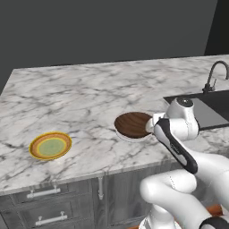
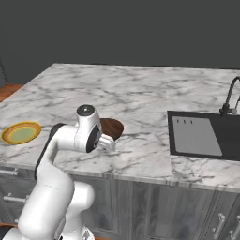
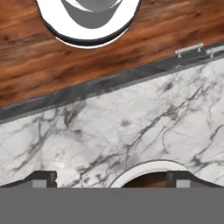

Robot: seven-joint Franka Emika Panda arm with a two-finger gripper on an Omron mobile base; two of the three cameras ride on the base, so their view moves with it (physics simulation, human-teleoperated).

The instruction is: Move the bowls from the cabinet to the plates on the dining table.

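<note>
- Now one dark wooden bowl [image 1: 133, 124] sitting on one pale plate [image 3: 148, 171], near sink [image 2: 199, 136].
- One yellow plate [image 1: 50, 146] well apart from sink, bare.
- Gripper [image 3: 111, 178] fingers spread, released, over bowl's rim.

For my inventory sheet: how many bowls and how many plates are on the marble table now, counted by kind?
Bowls: 1, the brown wooden bowl.
Plates: 2, the yellow plate and the pale plate under the bowl.
Total: 3.
</note>
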